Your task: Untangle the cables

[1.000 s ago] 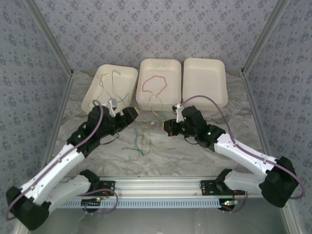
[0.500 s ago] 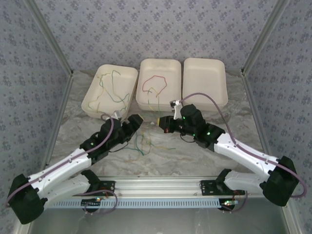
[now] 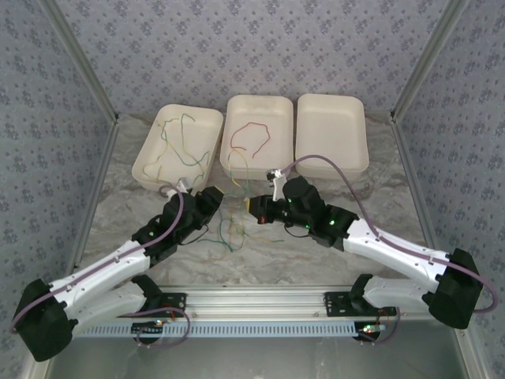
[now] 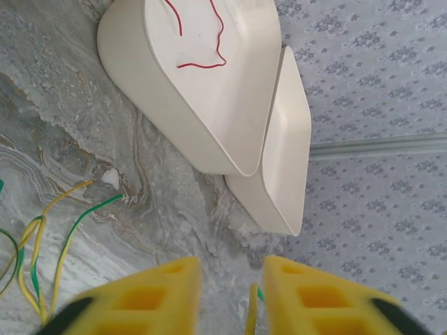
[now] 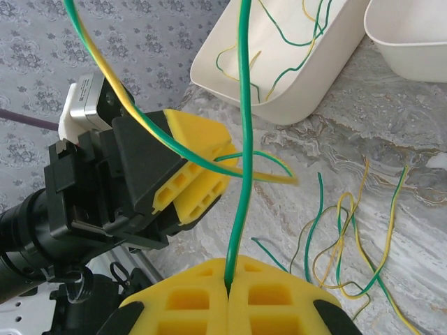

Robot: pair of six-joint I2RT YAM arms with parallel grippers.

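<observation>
marbled grey tabletop (image 3: pixel 316 260) is seen beneath three smooth, round-cornered white trays (image 3: pixel 331 134). thin cables (image 3: pixel 225 233) are strewn in a loose tangle near its middle, and more are coiled in the left and middle trays. a green strand (image 5: pixel 243 139) is pinched between the right pincer's (image 5: pixel 229 289) pressed yellow foam pads (image 5: pixel 188 307). the left pincer (image 4: pixel 230 293) is held narrowly spread around a yellow strand (image 4: pixel 251 310).

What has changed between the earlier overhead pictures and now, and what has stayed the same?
The right tool, shut on a thin green cable, moved left towards the left tool. The left arm sank lower and its tool drew slightly nearer the front edge; a thin yellow-green cable now lies between its jaws. The three white trays, the red cable and the loose cable tangle on the marbled table stayed put.
</observation>
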